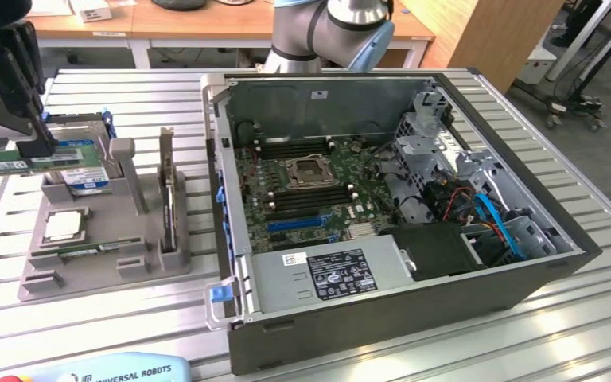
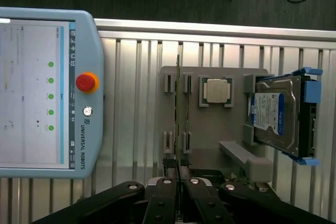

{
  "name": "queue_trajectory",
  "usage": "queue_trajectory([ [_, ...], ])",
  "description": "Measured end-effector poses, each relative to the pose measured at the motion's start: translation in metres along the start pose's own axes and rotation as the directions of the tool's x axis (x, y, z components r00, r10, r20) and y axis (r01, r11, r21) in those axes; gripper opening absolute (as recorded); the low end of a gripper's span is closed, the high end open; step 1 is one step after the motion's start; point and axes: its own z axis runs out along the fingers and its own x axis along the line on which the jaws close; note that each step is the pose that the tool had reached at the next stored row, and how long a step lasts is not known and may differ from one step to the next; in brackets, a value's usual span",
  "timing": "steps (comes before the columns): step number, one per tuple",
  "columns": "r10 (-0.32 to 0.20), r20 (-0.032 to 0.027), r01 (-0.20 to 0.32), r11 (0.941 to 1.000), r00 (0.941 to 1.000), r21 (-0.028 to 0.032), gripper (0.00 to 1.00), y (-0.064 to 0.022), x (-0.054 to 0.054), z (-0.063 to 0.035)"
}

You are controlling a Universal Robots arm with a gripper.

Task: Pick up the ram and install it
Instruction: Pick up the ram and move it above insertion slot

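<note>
1. End effector (image 1: 36, 148): clenched on the ram (image 1: 67, 156). In the wrist view the two fingertips (image 2: 171, 171) meet on the board's thin edge, with no gap visible on either side.

2. Ram: held in the grasp, not in a slot. In the exterior view it appears as a narrow green stick, long axis near level, running across the picture. It projects from the fingers on both sides, at the exterior view's far left. It appears raised above the grey fixture (image 1: 125, 239), in front of the hard drive (image 1: 83, 179) standing there. A processor (image 1: 61, 225) lies flat in the fixture's nearer pocket.

3. Governing relation: the open computer case (image 1: 391, 318) lies to the exterior view's right of the end effector, well apart from it. Inside it, the memory slots (image 1: 305, 195) sit on the motherboard (image 1: 274, 171), on both sides of the processor socket (image 1: 308, 169). The slots run roughly across the exterior view, so the ram's long axis appears close to parallel with them. Exact alignment cannot be judged.

4. Surroundings: fixture and case rest on a slatted metal table (image 1: 125, 95). A teach pendant (image 2: 47, 93) lies on the table beside the fixture.

5. Status (judgement): pick-up complete; installation not yet done.
</note>
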Motion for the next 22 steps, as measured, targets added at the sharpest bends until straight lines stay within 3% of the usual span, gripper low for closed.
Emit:
queue_trajectory([
  [22,0.0,0.0,0.0,1.0,1.0,-0.0001,0.11,-0.0522,0.0,-0.0019],
])
